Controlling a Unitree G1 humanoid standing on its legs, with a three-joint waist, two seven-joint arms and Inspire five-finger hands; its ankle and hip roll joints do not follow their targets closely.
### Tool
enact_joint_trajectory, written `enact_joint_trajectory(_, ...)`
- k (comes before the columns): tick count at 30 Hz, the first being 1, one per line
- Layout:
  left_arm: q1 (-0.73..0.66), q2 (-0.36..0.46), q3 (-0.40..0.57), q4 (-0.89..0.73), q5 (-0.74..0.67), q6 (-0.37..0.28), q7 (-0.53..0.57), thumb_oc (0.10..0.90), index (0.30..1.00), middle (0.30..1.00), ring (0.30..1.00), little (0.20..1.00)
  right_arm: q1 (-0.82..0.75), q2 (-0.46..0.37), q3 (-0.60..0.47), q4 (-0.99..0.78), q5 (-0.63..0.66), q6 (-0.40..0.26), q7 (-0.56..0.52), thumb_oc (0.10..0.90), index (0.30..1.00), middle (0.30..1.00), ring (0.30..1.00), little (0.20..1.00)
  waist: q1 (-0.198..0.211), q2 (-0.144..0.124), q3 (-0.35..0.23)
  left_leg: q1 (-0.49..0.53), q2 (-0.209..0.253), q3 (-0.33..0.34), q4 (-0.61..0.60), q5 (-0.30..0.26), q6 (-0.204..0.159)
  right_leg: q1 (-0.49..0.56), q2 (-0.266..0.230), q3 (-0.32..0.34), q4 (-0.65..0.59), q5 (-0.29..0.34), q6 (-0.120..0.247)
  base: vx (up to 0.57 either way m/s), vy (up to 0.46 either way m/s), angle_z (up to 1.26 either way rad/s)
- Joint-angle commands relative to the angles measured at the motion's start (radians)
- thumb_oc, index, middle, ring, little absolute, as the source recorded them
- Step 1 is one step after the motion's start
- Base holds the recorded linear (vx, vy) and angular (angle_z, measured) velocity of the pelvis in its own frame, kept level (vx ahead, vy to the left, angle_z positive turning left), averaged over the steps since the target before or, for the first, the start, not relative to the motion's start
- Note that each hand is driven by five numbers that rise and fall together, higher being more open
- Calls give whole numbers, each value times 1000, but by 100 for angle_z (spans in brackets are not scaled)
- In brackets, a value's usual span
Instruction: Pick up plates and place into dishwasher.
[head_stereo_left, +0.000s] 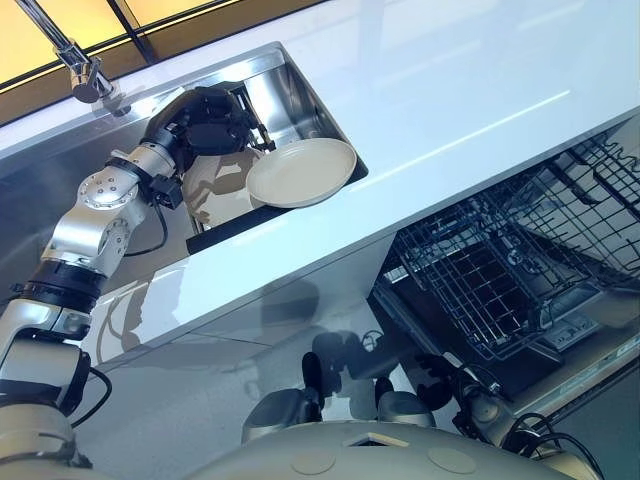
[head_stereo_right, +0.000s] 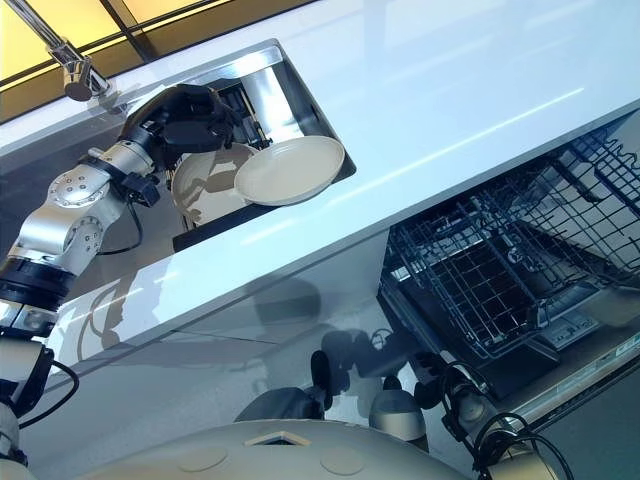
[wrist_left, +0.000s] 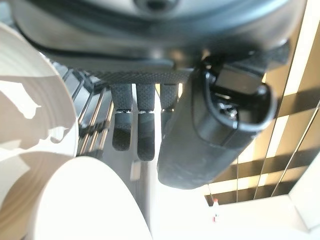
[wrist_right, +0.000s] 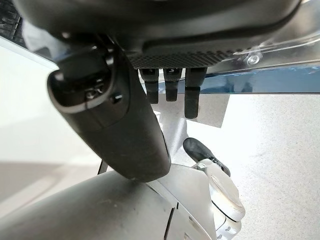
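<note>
Upper left of the frame: left hand (head_stereo_left: 210, 118) in the sink (head_stereo_left: 300, 95), fingers (wrist_left: 122, 131) beside a cream plate (head_stereo_left: 301, 172) tilted above another plate (head_stereo_left: 215, 190). Best lifted clear, then swung to the dishwasher rack (head_stereo_left: 500, 280), right. Right hand (wrist_right: 125, 125) idle, fingers relaxed.

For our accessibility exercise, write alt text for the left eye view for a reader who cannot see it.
A robot's empty left hand is beside a cream plate in a steel sink, with another plate in the sink below. A white counter runs past, and an open dishwasher shows bare wire racks at lower right.
</note>
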Motion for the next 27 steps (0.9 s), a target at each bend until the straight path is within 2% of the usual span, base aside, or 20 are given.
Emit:
enact_joint_trajectory(1,-78,8,189,64,25,-131,40,210,394,394,394,310,49,-63,20,13,-29,-22,-10,800,900,900,900,900,11,30,-76,43,-36,9,80,-211,-9,-133,69,-11,70,-15,9,0,0,0)
enact_joint_trajectory(2,-75,10,195,65,30,-132,45,432,585,585,585,532,51,-63,18,13,-31,-23,-9,800,900,900,900,900,12,30,-77,44,-35,8,79,-211,-10,-130,69,-12,68,-16,8,0,0,0)
enact_joint_trajectory(3,-71,13,201,64,33,-134,51,800,900,900,900,900,52,-63,17,13,-32,-23,-9,800,900,900,900,900,13,30,-78,45,-34,8,78,-211,-11,-128,70,-13,67,-17,8,0,0,0)
enact_joint_trajectory(6,-70,26,208,65,60,-152,80,800,900,900,900,900,54,-62,18,12,-32,-22,-8,800,900,900,900,900,14,29,-82,50,-31,6,74,-210,-12,-122,70,-16,63,-19,6,-5,-9,2)
enact_joint_trajectory(8,-84,52,208,69,121,-210,137,800,900,900,900,900,57,-61,21,11,-33,-24,-10,800,900,900,900,900,14,27,-85,53,-29,6,71,-209,-13,-116,72,-19,58,-20,4,-24,-31,9)
enact_joint_trajectory(10,-95,92,199,68,307,-275,200,800,900,900,900,900,59,-61,20,8,-33,-24,-13,800,900,900,900,900,15,28,-86,52,-27,8,73,-210,-15,-114,73,-20,56,-20,2,-13,-12,2)
enact_joint_trajectory(11,-103,118,187,68,470,-312,251,800,900,900,900,900,59,-62,19,7,-32,-24,-12,800,900,900,900,900,15,28,-87,52,-26,9,74,-210,-15,-112,73,-21,55,-21,2,0,0,0)
enact_joint_trajectory(13,-145,206,132,72,692,-342,332,800,900,900,900,900,57,-66,19,11,-31,-28,-10,800,900,900,900,900,14,30,-91,51,-24,13,74,-209,-16,-110,75,-23,50,-20,1,-23,-30,-3)
enact_joint_trajectory(15,-183,266,84,73,835,-360,392,800,900,900,900,900,56,-68,21,15,-26,-29,-10,800,900,900,900,900,16,30,-92,51,-23,15,76,-210,-17,-107,76,-24,47,-19,0,0,0,0)
enact_joint_trajectory(17,-221,333,35,53,861,-348,389,800,900,900,900,900,53,-75,14,20,-28,-32,-3,800,900,900,900,900,18,34,-94,53,-23,18,74,-210,-18,-101,77,-27,39,-17,-1,0,0,0)
enact_joint_trajectory(19,-234,377,2,42,979,-356,427,800,900,900,900,900,51,-79,13,20,-30,-29,0,800,900,900,900,900,20,38,-94,58,-22,19,71,-211,-19,-95,79,-28,33,-16,-1,0,0,0)
enact_joint_trajectory(21,-248,419,-32,23,1027,-357,460,800,900,900,900,900,49,-81,9,26,-32,-32,2,800,900,900,900,900,23,41,-96,62,-22,18,66,-209,-20,-91,81,-30,28,-14,-1,0,0,0)
enact_joint_trajectory(27,-255,464,-73,6,1041,-341,464,800,900,900,900,900,41,-87,7,16,-28,-22,12,800,900,900,900,900,28,45,-100,66,-19,15,59,-206,-22,-87,81,-37,27,-15,2,-21,-7,1)
